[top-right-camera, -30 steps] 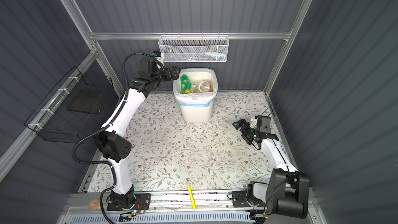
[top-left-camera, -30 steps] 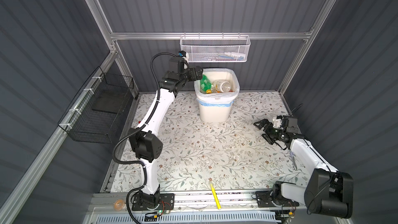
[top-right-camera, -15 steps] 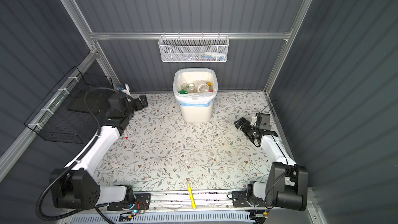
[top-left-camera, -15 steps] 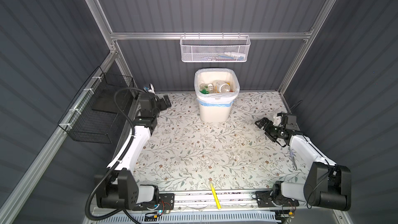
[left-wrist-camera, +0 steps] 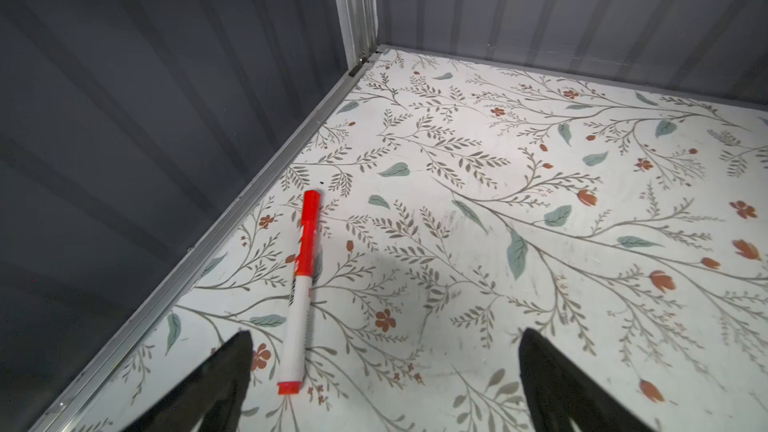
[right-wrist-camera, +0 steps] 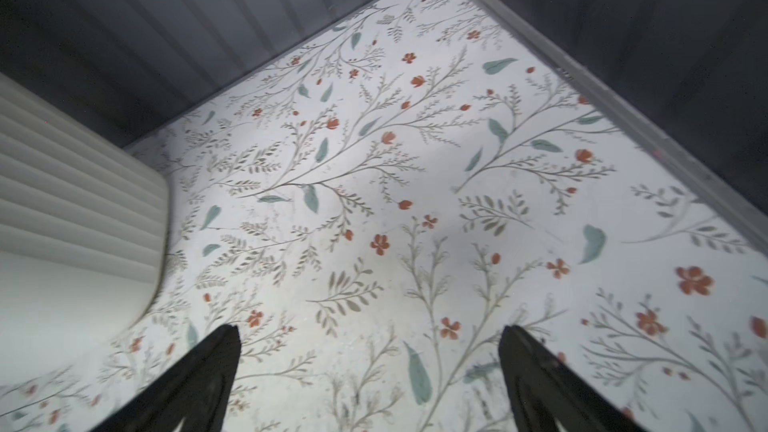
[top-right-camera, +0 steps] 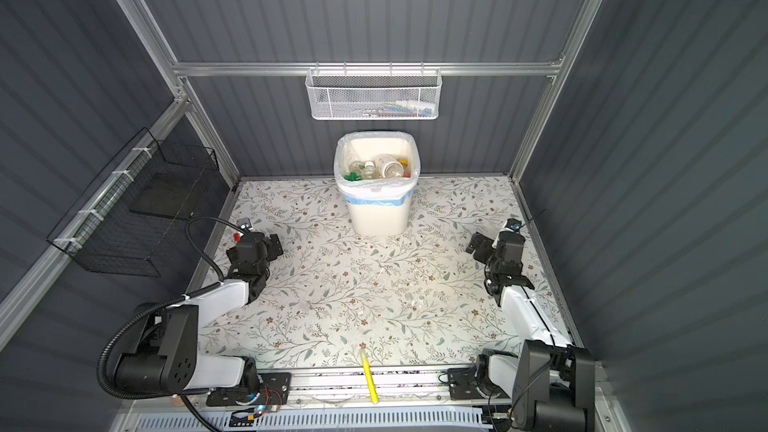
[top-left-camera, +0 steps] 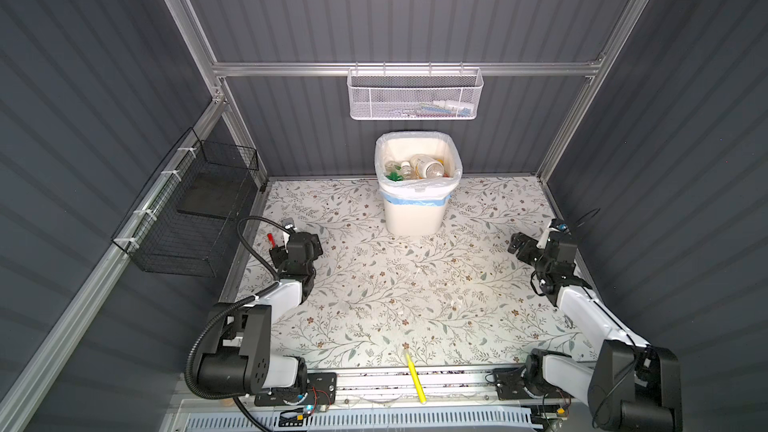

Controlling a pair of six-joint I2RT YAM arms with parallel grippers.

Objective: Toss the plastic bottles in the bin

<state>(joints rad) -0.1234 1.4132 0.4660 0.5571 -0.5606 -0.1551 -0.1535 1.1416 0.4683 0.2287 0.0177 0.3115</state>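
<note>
Inside the bin (top-left-camera: 411,218) lie the bottles (top-left-camera: 426,166); left gripper (left-wrist-camera: 384,347) and right gripper (right-wrist-camera: 370,334), both released and empty, flank it, well apart.

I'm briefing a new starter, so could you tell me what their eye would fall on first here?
The tall cream-white square plastic bin, lined with a clear bag, stands at the back middle of the floral table, holding small plastic bottles. A thin yellow pen lies across the table's front edge, and a red-and-white marker lies near its left edge.
</note>
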